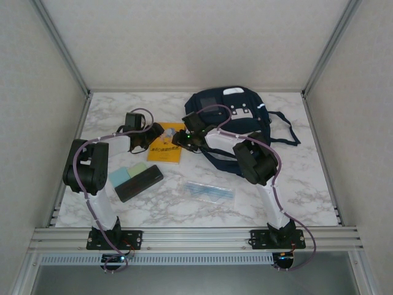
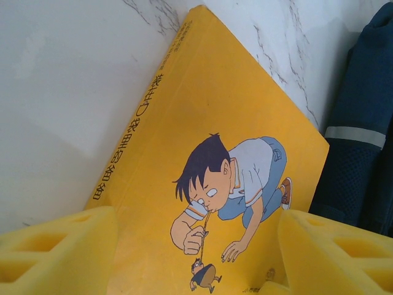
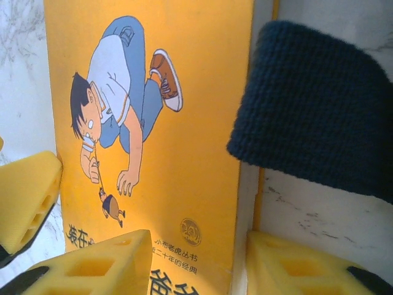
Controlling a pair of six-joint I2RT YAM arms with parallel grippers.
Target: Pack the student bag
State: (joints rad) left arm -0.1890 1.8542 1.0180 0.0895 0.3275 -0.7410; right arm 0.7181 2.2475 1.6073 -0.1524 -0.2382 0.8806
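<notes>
Your left claw (image 2: 196, 239) and right claw (image 3: 199, 246) both stand apart over the yellow book (image 1: 164, 152), with the bag (image 1: 236, 114) just right, nearer your right claw.

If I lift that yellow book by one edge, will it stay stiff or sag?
The yellow book looks thin and soft-covered, so it will probably sag if held by one edge. Lying flat on the smooth marble table, it would likely slide, not tip, when pushed. Being thin, it is probably light.

Book (image 1: 167, 151) left of bag (image 1: 247, 117) (just beside).
</notes>
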